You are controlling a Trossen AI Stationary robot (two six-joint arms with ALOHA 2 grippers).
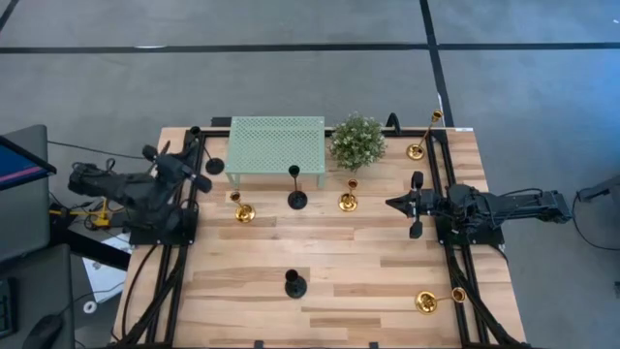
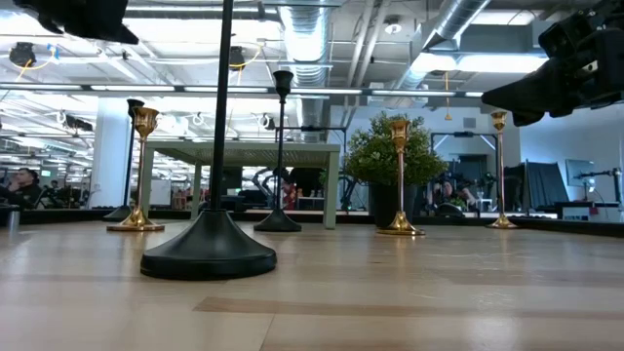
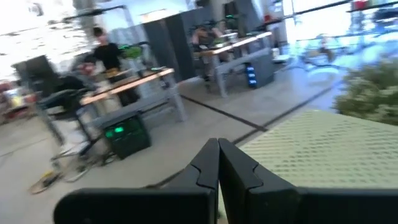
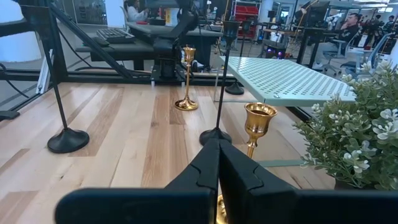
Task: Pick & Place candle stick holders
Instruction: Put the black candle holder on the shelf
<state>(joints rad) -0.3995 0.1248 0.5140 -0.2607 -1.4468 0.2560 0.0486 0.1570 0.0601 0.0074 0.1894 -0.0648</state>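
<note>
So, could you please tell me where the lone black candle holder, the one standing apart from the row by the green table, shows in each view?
High view: the black holder stands alone, low in the picture, near the middle.
Low view: closest and largest, left of centre.
Left wrist view: not in it.
Right wrist view: at the left, on bare wood.
Shared landmark: the mint-green table, seen in all four views.

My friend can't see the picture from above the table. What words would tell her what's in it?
Slim black and shiny gold candle stick holders stand scattered on a pale wooden table, beside a mint-green mesh-top little table and a bushy green plant. Two dark robot arms wait at the sides, grippers shut.
</note>
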